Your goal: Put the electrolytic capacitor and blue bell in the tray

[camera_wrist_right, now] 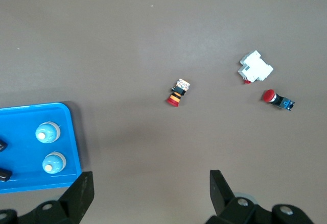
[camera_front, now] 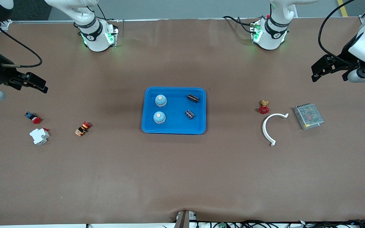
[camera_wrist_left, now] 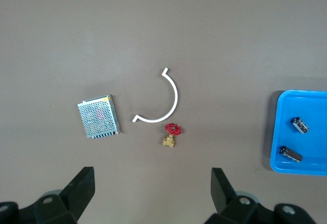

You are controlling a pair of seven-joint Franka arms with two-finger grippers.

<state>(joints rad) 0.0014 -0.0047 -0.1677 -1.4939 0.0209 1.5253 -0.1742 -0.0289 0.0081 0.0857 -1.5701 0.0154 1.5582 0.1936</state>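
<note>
The tray (camera_front: 174,129) sits at the table's centre and holds two blue bells (camera_front: 160,100) (camera_front: 159,117) on the side toward the right arm and two capacitors (camera_front: 193,98) (camera_front: 189,114) on the side toward the left arm. On the brown table (camera_front: 182,177), toward the left arm's end, lie a red-handled valve (camera_front: 264,107), a white arc (camera_front: 272,126) and a mesh box (camera_front: 308,116); toward the right arm's end lie a red button (camera_front: 33,117), a white breaker (camera_front: 39,136) and an orange-red part (camera_front: 83,128). The left gripper (camera_wrist_left: 151,183) hangs over its end of the table with fingers apart and empty, and the right gripper (camera_wrist_right: 148,185) hangs likewise over the other end, also spread and empty.
</note>
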